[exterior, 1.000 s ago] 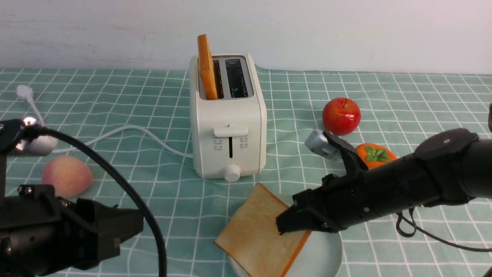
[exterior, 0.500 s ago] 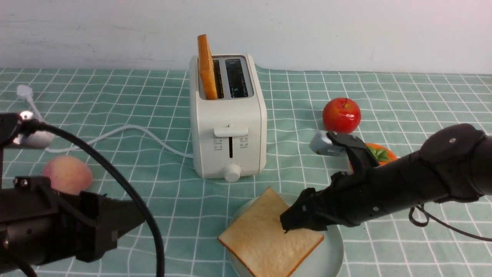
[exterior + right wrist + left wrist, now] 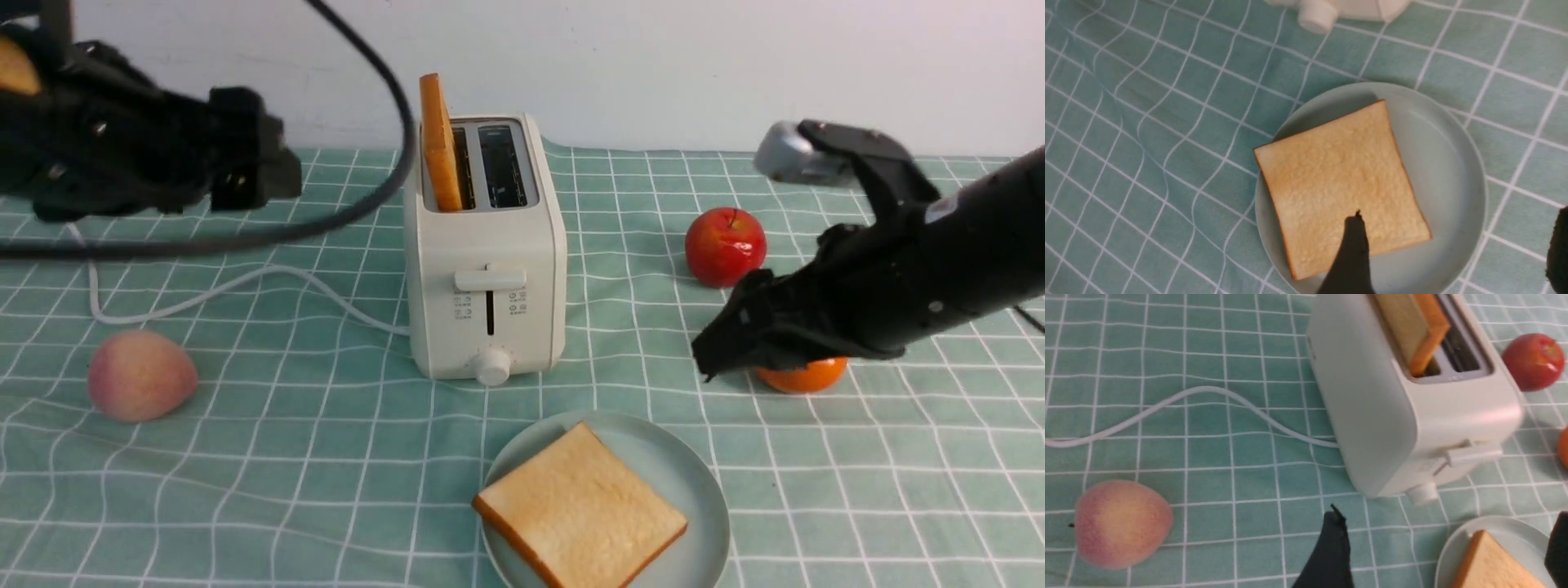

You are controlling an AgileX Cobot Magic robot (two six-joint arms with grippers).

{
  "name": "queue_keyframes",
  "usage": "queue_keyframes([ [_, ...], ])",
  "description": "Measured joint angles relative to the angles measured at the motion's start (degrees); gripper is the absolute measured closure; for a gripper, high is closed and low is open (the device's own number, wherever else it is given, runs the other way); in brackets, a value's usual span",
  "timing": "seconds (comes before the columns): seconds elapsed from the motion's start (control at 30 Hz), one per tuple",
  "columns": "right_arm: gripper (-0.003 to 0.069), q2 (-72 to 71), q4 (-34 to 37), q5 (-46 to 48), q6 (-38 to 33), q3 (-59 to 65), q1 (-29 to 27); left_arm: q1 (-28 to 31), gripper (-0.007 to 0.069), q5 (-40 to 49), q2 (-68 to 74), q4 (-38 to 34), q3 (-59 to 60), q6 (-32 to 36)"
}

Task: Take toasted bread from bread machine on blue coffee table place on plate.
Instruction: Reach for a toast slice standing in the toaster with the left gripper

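One slice of toasted bread (image 3: 580, 506) lies flat on the plate (image 3: 698, 482), with one corner reaching the rim. The second slice (image 3: 439, 143) stands upright in the left slot of the bread machine (image 3: 490, 269), rising well above it; the right slot is empty. The plate sits on the counter (image 3: 286, 490) just in front of the machine.

The left gripper (image 3: 277, 171) hangs high and to the left of the machine, jaws spread wide and empty. The right gripper (image 3: 710, 355) hovers to the right of the plate, in front of an orange fruit (image 3: 804, 376), jaws also parted and holding nothing.

I judge the standing slice to be the next job, and the risks lie there. A jaw that clips the machine's top could shove it across the wrinkled cloth or tug its cord (image 3: 245, 286). A grip too high on the thin crust may let the slice twist or drop. The plate is mostly covered, so a second slice set off-centre could slide onto the counter.
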Motion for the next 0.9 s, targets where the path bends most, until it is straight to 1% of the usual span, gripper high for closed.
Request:
queue_keyframes([
  [0.03,0.0074,-0.2,-0.2,0.2,0.5,-0.1,0.0,0.0,0.0008,0.1,0.0,0.0,-0.6,-0.1],
  [0.13,0.0077,-4.0,-1.2,2.2,2.3,-0.2,0.0,0.0,0.0036,0.3,10.4,-0.7,-11.5,-1.3],
  [0.23,0.0077,-6.8,-1.4,4.0,2.7,-0.2,0.0,0.0,0.0042,0.5,20.4,-3.8,-22.4,-1.9],
  [0.27,0.0077,-7.1,-1.4,4.2,2.7,-0.2,0.0,0.0,0.0042,0.6,21.0,-4.0,-22.4,-1.9],
  [0.3,0.0077,-8.4,-1.4,5.1,2.8,-0.2,0.0,0.0,0.0043,1.7,26.5,-5.8,-29.0,-1.9],
  [0.33,0.0077,-8.7,-1.4,5.3,2.8,-0.2,0.0,0.0,0.0043,1.9,27.1,-6.0,-29.0,-1.9],
  [0.4,0.0077,-10.1,-1.6,6.3,2.8,-0.2,0.0,0.0,0.0044,3.6,34.2,-8.4,-36.3,-1.9],
  [0.5,0.0077,-10.9,-2.5,7.6,2.9,-0.2,0.0,0.0,0.0044,4.8,40.5,-9.8,-42.4,-1.8],
  [0.53,0.0077,-10.9,-2.5,7.6,2.9,-0.2,0.0,0.0,0.0044,4.8,40.9,-9.8,-42.7,-1.7],
  [0.63,0.0077,-11.0,-2.7,9.8,2.9,-0.2,0.0,0.0,0.0074,5.4,45.0,-9.6,-45.3,-0.6],
  [0.7,0.0077,-11.0,-2.7,11.8,2.9,-0.2,0.0,0.0,0.0125,5.8,45.7,-9.1,-45.6,0.4],
  [0.77,0.0077,-11.0,-2.7,13.2,2.9,-0.2,0.0,0.0,0.0197,6.2,45.6,-9.1,-45.7,1.2],
  [0.83,0.0077,-11.0,-2.9,14.2,2.9,-0.2,0.0,0.1,0.0368,7.1,45.0,-9.1,-45.9,2.2],
  [0.87,0.0077,-11.0,-2.9,14.2,2.9,-0.2,0.0,0.1,0.0368,7.1,44.9,-9.2,-45.9,2.2],
  [0.9,0.0077,-11.0,-2.9,14.4,3.1,-0.2,0.0,0.1,0.0501,8.8,44.2,-9.5,-45.9,3.3],
])
